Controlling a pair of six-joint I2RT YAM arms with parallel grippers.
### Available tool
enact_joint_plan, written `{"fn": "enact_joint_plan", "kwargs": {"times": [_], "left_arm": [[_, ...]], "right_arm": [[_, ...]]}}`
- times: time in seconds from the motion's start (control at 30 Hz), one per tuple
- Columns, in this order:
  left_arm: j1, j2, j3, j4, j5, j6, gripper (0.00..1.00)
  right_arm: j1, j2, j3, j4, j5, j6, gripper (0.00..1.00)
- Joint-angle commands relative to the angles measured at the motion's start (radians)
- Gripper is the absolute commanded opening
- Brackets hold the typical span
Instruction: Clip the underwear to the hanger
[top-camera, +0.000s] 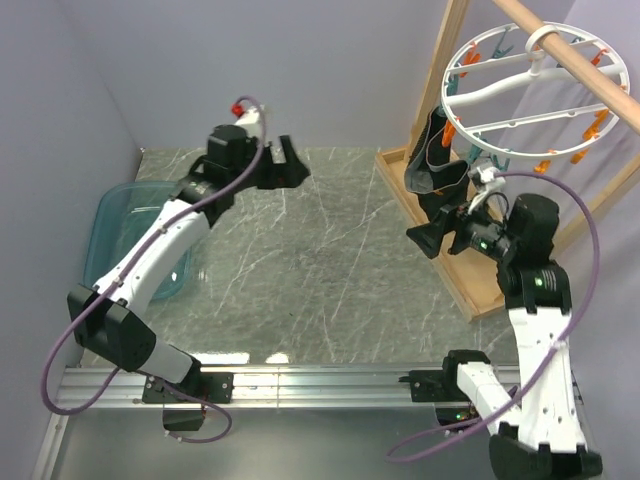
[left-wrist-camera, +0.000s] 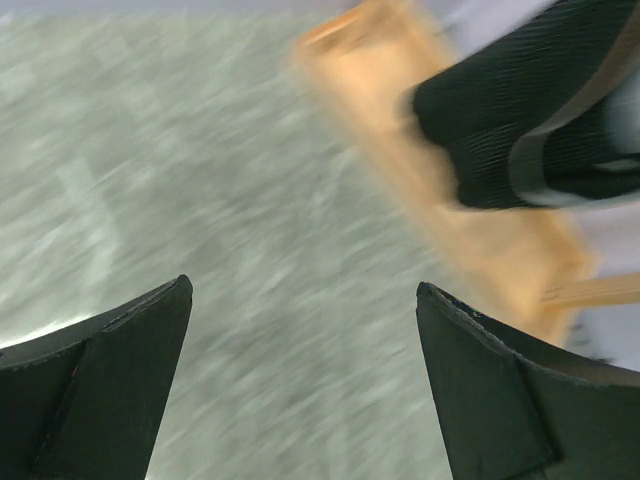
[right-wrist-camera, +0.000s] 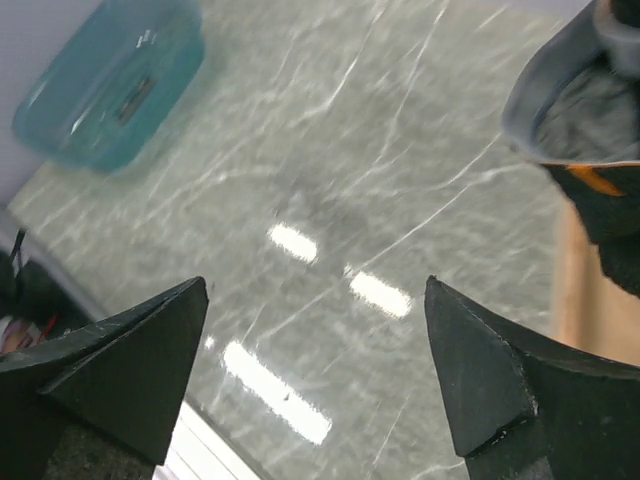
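The black underwear (top-camera: 436, 160) hangs from an orange clothespin under the white round hanger (top-camera: 528, 90), which hooks over a wooden rod at the top right. The underwear also shows in the left wrist view (left-wrist-camera: 535, 110) and at the right edge of the right wrist view (right-wrist-camera: 590, 130), with an orange pin on it. My left gripper (top-camera: 290, 160) is open and empty above the table's far middle (left-wrist-camera: 303, 290). My right gripper (top-camera: 432, 238) is open and empty just below the underwear (right-wrist-camera: 315, 285).
A teal plastic tub (top-camera: 135, 240) stands at the left and shows in the right wrist view (right-wrist-camera: 110, 85). The wooden rack's base (top-camera: 440, 250) lies on the right side of the grey marble table (top-camera: 310, 270). Purple walls close in the left and the back.
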Motion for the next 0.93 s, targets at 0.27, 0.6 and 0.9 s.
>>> {"fn": "enact_joint_plan", "kwargs": {"times": [0.27, 0.6, 0.9], "left_arm": [[0.391, -0.093, -0.265, -0.298, 0.183, 0.283, 0.99], [0.395, -0.35, -0.534, -0.178, 0.074, 0.364, 0.99], [0.395, -0.394, -0.529, -0.192, 0.065, 0.38, 0.99]], "right_arm": [[0.185, 0.154, -0.068, -0.076, 0.018, -0.206, 0.99], [0.292, 0.042, -0.335, 0.068, 0.196, -0.232, 1.0], [0.285, -0.02, -0.323, 0.047, 0.255, -0.231, 1.0]]}}
